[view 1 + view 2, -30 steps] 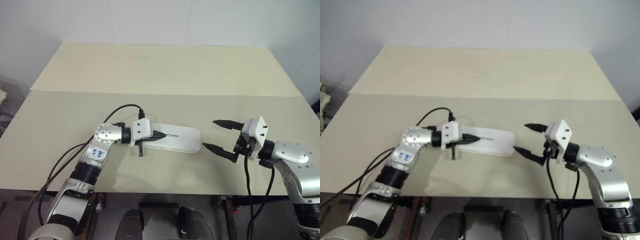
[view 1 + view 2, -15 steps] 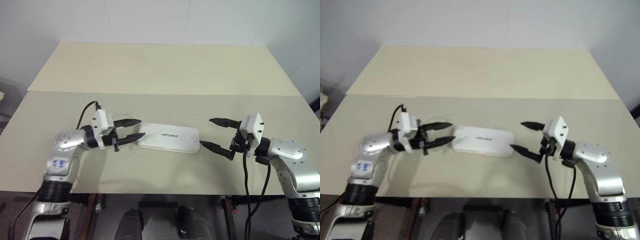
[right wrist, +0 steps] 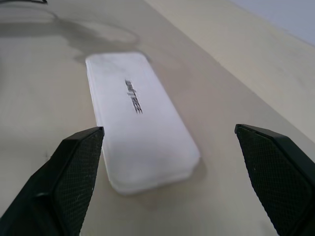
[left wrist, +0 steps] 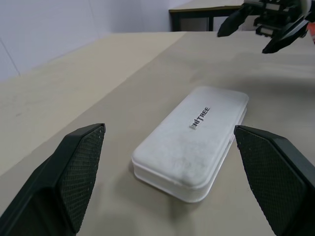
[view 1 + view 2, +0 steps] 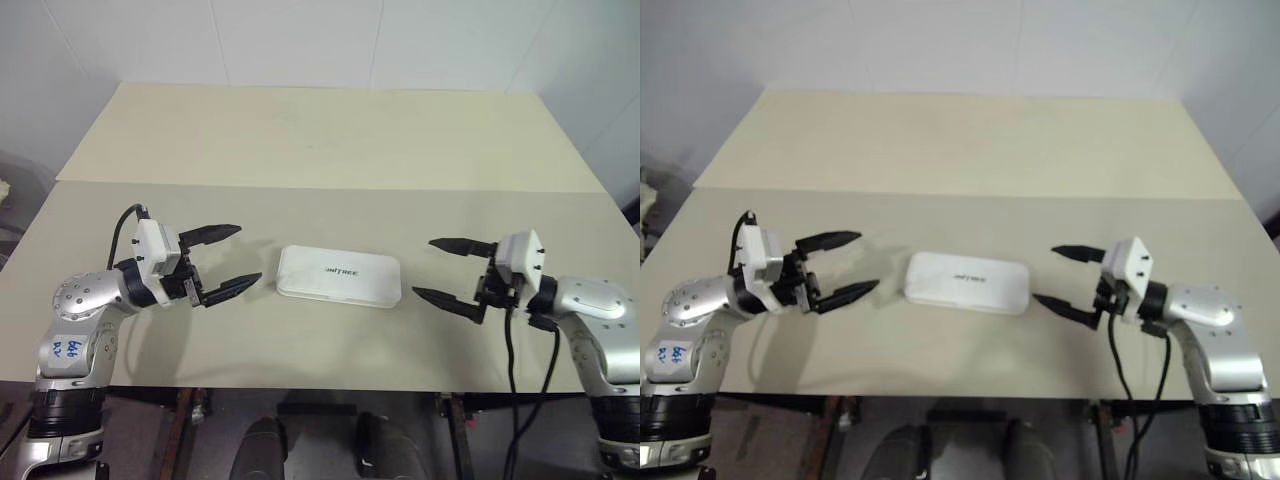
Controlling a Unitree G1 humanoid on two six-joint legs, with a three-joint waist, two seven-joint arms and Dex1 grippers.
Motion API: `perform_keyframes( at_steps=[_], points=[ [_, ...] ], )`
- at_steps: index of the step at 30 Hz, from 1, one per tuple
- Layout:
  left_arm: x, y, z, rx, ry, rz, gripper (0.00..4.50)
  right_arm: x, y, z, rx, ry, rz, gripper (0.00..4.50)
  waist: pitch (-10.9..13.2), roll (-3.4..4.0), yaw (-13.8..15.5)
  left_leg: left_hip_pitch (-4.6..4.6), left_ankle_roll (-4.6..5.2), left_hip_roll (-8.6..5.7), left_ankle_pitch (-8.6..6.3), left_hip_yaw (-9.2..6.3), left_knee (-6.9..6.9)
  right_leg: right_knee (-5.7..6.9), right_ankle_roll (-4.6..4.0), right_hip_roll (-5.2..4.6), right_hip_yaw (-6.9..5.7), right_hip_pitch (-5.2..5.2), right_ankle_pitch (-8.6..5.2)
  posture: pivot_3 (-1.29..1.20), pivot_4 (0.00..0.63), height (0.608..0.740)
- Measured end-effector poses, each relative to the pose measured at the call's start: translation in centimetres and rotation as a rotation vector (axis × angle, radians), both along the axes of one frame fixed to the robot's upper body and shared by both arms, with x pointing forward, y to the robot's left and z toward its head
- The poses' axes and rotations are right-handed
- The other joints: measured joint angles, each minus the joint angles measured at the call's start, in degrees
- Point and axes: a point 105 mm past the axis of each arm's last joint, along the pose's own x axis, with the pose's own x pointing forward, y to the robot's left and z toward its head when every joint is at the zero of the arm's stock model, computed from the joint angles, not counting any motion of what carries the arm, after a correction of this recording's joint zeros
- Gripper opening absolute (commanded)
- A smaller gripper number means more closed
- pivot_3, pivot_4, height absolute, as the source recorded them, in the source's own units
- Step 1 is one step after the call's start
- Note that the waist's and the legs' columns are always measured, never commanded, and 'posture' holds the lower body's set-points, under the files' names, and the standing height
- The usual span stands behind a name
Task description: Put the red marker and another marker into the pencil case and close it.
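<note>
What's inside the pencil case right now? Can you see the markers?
The pencil case lies shut on the table, lid up with its lettering facing up, so its inside is covered. No marker can be seen. Both grippers, left and right, are open beside it.

- The left gripper (image 5: 228,259), shut against the lid of the pencil case (image 5: 339,277) a second earlier, drew off toward the left of the frame.
- Its fingers (image 5: 212,233) spread wide, clear of the case.
</note>
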Motion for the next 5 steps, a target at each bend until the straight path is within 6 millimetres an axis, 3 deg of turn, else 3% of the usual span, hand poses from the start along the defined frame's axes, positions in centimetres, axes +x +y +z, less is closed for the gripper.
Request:
perform_keyframes(
  at_steps=[5],
  points=[
    [-0.1, 0.8, -0.5, 0.02, 0.008, 0.035, 4.49, -0.7, -1.5, -0.5, -0.014, 0.013, -0.031, 4.5, 0.0, 0.0, -0.1, 0.04, -0.01, 0.01, 0.0, 0.0, -0.02, 0.02, -0.01, 0.0, 0.0, 0.0, 0.0, 0.0, 0.15, 0.74]
  ],
)
